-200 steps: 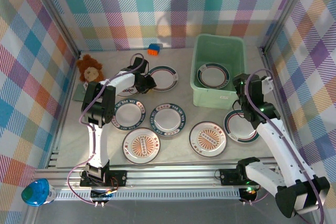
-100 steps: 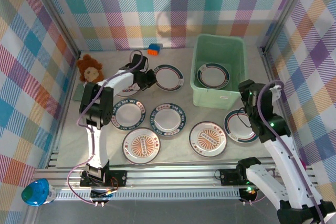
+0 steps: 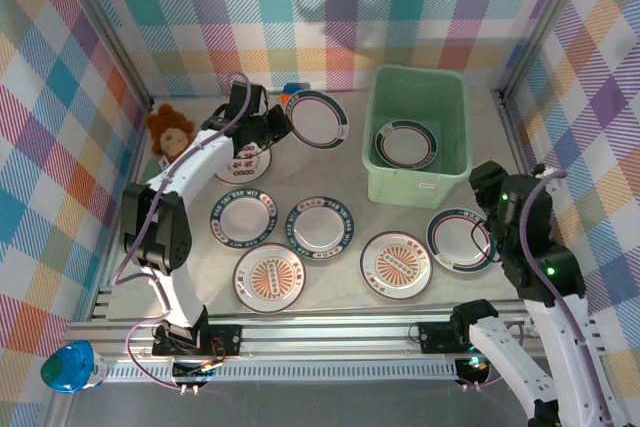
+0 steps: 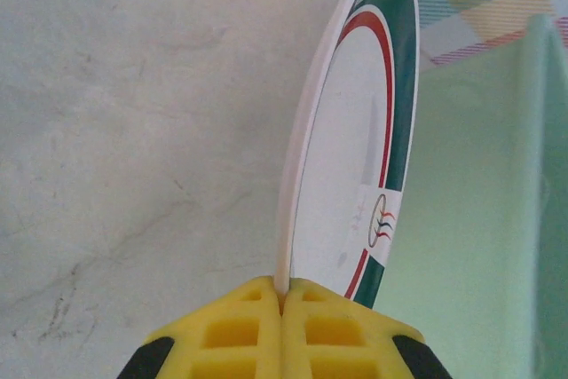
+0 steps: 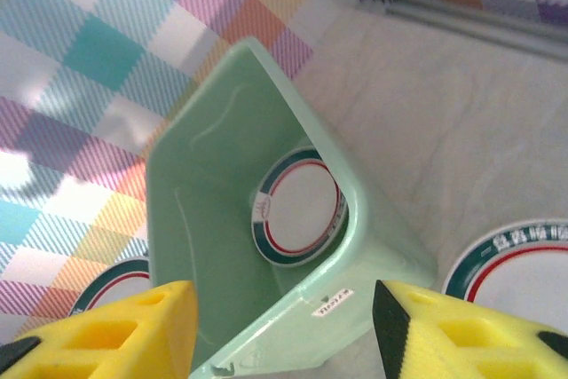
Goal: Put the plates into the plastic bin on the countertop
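Plaid walls (image 3: 400,7) in bright checks closed off three sides of the pale, faintly marbled countertop (image 3: 330,182), and a metal rail (image 3: 330,332) ran along its near edge. Toward the back right stood the plastic bin (image 3: 400,190), a smooth mint-green tub with a rolled rim. Its right side sat close to the wall, with bare counter open on its left. One teal-rimmed plate (image 3: 405,144) lay flat on the bin's floor. The left gripper (image 4: 282,321) had its yellow ribbed fingers pinched on the edge of a lifted plate (image 4: 351,166). This one was glossy white with a teal band and a thin red ring, and it hung tilted above the counter just left of the bin, clear of the rim. The right gripper (image 5: 282,312) hung by the bin's front right corner, fingers spread with nothing between them. Flat on the counter lay two sunburst plates (image 3: 270,277) (image 3: 396,263) in the front row and three ringed plates (image 3: 243,219) (image 3: 320,224) (image 3: 460,240) behind them. A half-hidden plate (image 3: 243,159) lay under the left arm. A furry lion toy (image 3: 170,129) sat by the left wall.
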You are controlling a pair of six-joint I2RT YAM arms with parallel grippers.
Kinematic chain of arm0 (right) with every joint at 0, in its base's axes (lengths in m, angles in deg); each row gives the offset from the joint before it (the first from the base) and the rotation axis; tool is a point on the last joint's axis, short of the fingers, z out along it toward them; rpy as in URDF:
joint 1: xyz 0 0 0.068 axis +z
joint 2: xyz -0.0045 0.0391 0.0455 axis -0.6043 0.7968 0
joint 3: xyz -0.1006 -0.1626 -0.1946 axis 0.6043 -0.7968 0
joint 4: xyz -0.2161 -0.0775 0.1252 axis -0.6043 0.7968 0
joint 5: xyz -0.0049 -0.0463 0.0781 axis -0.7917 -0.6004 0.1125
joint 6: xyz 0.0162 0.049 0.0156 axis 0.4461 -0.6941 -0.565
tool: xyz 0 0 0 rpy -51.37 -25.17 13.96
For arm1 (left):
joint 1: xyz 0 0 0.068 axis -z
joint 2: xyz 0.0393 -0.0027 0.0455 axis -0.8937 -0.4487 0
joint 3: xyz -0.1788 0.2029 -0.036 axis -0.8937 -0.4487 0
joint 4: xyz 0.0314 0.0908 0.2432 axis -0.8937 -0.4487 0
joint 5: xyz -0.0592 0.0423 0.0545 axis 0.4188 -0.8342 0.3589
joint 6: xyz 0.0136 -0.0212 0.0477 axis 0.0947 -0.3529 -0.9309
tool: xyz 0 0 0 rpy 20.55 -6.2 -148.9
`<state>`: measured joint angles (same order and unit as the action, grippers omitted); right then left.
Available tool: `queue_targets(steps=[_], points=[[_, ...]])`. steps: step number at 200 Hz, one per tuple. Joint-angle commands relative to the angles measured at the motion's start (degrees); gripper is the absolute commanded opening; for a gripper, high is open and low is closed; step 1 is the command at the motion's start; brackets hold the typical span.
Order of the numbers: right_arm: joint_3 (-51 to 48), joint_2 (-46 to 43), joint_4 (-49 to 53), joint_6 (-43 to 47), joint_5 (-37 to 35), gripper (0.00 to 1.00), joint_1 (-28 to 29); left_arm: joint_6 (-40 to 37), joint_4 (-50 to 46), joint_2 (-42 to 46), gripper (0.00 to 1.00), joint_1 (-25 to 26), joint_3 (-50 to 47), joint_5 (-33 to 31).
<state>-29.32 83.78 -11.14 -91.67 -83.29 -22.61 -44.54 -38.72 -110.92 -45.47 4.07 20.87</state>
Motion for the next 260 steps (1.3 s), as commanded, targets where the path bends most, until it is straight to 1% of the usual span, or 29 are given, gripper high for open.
queue_targets(steps=[1,39,43,57,73,95,117,148,184,228,260], points=[[3.16,0.13,1.36,7.63,0.03,0.59,-0.26,-1.41,1.23,4.16,0.00,0.52,2.47,1.12],[6.23,8.82,-4.70,11.49,13.48,0.66,-0.24,-1.13,2.92,5.40,0.00,1.10,5.87,5.18],[6.68,9.93,-5.64,11.94,15.12,0.67,-0.26,-1.02,5.03,5.42,0.00,1.19,6.18,5.73],[8.24,13.58,-9.11,13.05,20.71,0.68,-0.24,-0.33,6.99,5.06,0.00,1.46,7.59,7.83],[10.30,17.93,-12.97,13.96,27.57,0.70,-0.24,0.00,8.65,4.22,0.00,1.82,9.75,10.01],[13.42,23.75,-16.19,14.68,34.98,0.70,-0.20,0.38,10.21,2.37,0.00,2.42,12.80,12.47],[14.80,27.82,-20.26,13.79,40.49,0.69,-0.07,1.89,12.41,0.84,0.00,3.09,14.13,14.48],[15.89,31.14,-22.10,12.44,40.67,0.66,0.10,4.92,15.59,-0.59,0.00,4.98,14.58,16.29],[12.53,31.22,-28.03,9.49,40.95,0.61,0.20,6.33,17.26,-0.64,0.00,7.72,13.90,17.14],[11.20,31.50,-25.36,6.96,35.78,0.54,0.13,7.47,18.60,0.23,0.00,9.24,13.50,17.73],[8.06,29.51,-25.20,4.02,28.25,0.50,0.06,7.56,19.13,1.05,0.00,9.86,12.50,17.63]])
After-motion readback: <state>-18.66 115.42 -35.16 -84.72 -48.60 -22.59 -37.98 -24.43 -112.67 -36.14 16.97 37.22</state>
